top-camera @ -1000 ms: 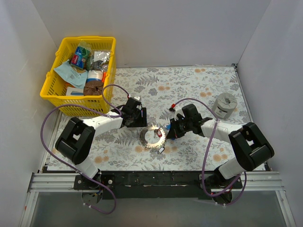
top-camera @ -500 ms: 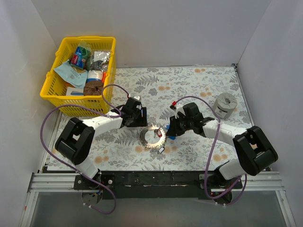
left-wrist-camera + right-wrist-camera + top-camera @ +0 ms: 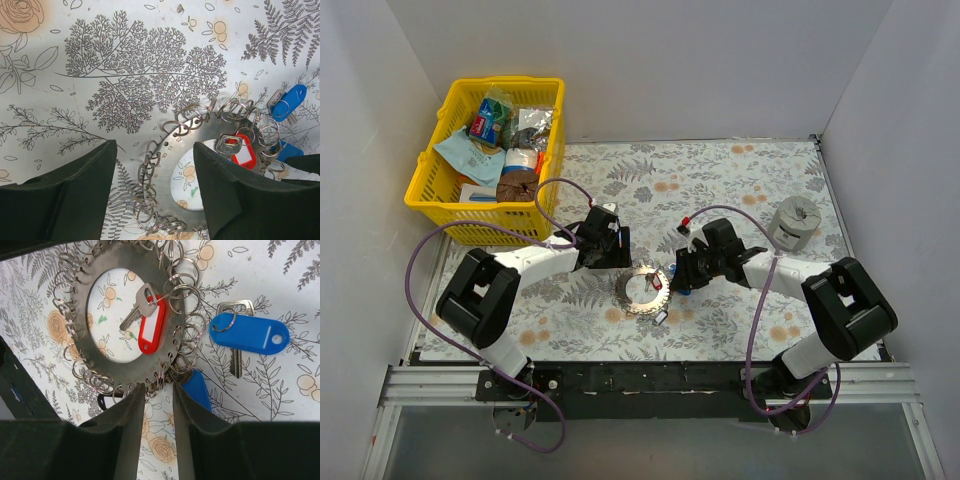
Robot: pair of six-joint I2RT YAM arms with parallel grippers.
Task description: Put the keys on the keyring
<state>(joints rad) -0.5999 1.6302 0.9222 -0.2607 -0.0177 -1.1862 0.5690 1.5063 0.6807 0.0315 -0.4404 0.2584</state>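
White-walled booth, with a floral-print surface (image 3: pixel 740 170) carrying everything. The keyring (image 3: pixel 186 146) is lying flat near the front middle, between my two arms, its rim crowded with small wire loops. The red-tagged key (image 3: pixel 151 327) is sitting inside the ring's central hole with its head up against the rim loops; I can't tell if it's threaded on. The blue-tagged key (image 3: pixel 248 334) is lying on the surface just beside the ring, outside it. A second blue tag (image 3: pixel 196 388) is poking out at the ring's edge, partly hidden. My left fingers (image 3: pixel 70 195) are standing wide apart over the ring's far side, gripping nothing. My right fingers (image 3: pixel 115 430) are showing only a narrow gap at the ring's rim loops, holding nothing that I can see. A yellow basket (image 3: pixel 425 172) of packets is sitting at the back left, and a grey cylinder (image 3: pixel 793 222) at the right.
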